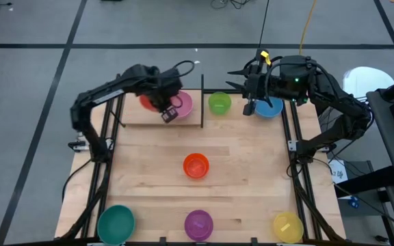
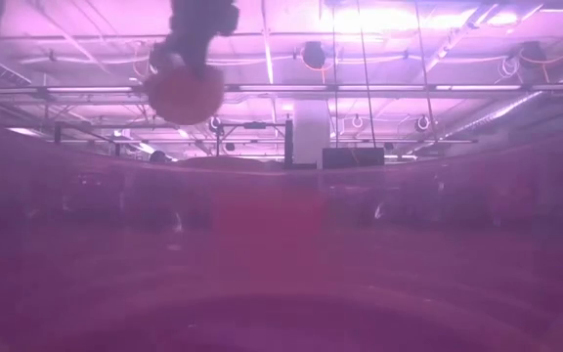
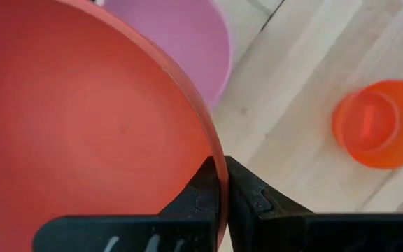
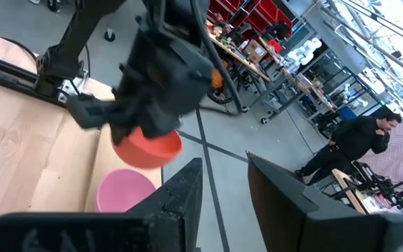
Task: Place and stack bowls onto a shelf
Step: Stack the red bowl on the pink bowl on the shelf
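Overhead, the left end effector [image 3: 222,183] pinches the red bowl's [image 3: 82,126] rim — hovering above the pink bowl [image 1: 183,104] on the shelf [image 1: 132,116]; the right end effector [image 4: 222,175] waits, parted, beside the blue bowl [image 1: 271,108].

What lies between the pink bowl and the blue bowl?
In the high view, the lime green bowl sits between the pink bowl and the blue bowl, just past the shelf end.

A red bowl [image 3: 82,119] hangs tilted above the pink bowl [image 1: 184,104] on the shelf [image 1: 132,116].
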